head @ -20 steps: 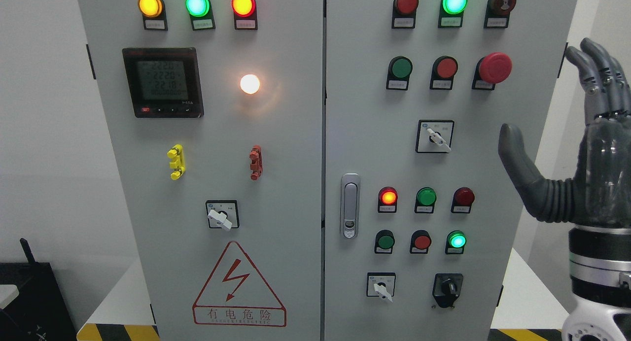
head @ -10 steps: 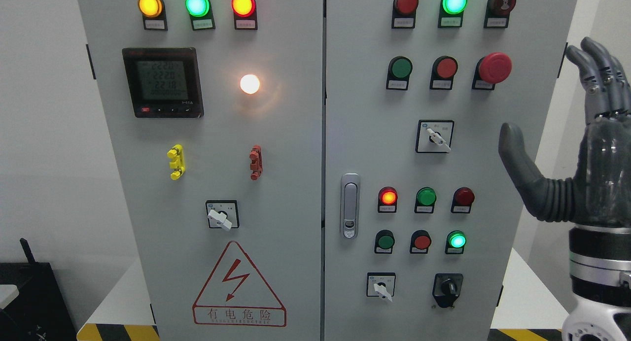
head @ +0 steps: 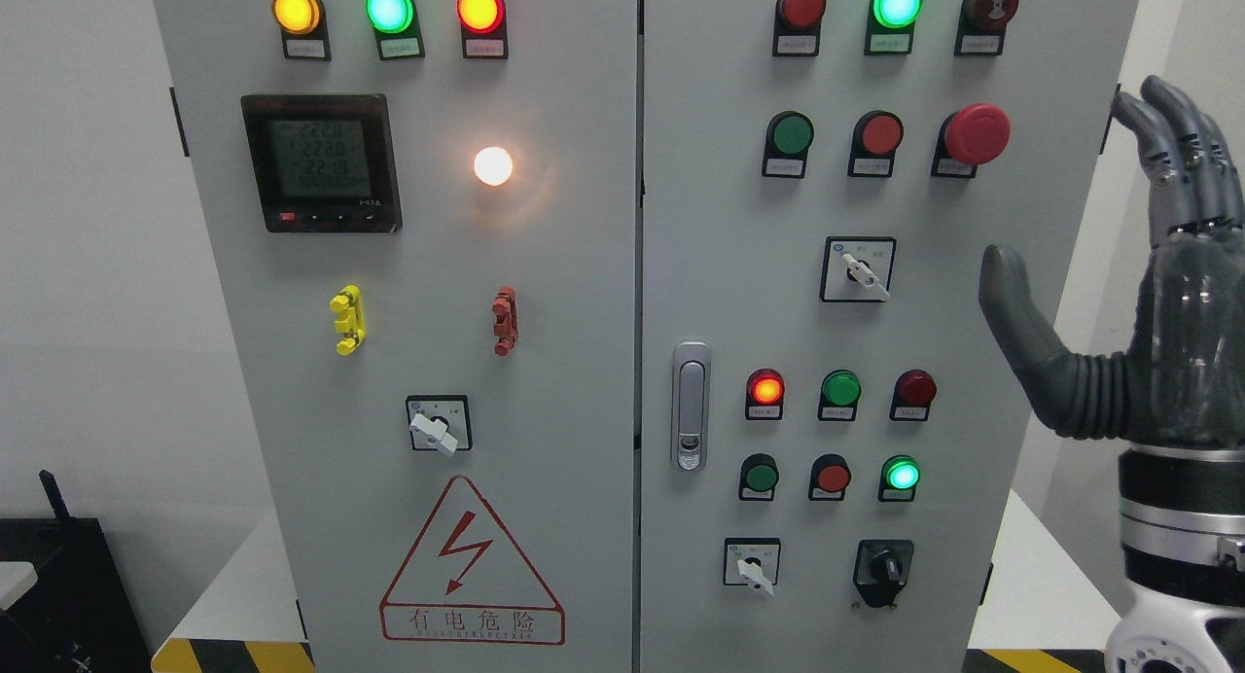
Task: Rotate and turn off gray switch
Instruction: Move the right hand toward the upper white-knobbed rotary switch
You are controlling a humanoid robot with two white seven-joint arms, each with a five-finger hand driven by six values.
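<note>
Three light grey rotary switches sit on the grey cabinet: one on the left door [head: 433,428], one mid-right [head: 861,272] and one at the lower right [head: 754,568]. All three levers point down and to the right. A black rotary switch [head: 883,566] sits beside the lower right one. My right hand [head: 1084,192] is raised at the cabinet's right edge, open, with its thumb [head: 1016,308] spread towards the panel and its fingers [head: 1172,143] straight up. It touches no switch and stands to the right of the mid-right one. My left arm does not show.
Lit and unlit indicator lamps and push buttons fill both doors, with a red mushroom button [head: 976,133] near my hand. A door latch [head: 691,406] sits by the centre seam, a digital meter [head: 321,162] at the upper left. Striped floor tape [head: 229,654] lies below.
My right hand has drifted very slightly left and down. The switch levers have not turned.
</note>
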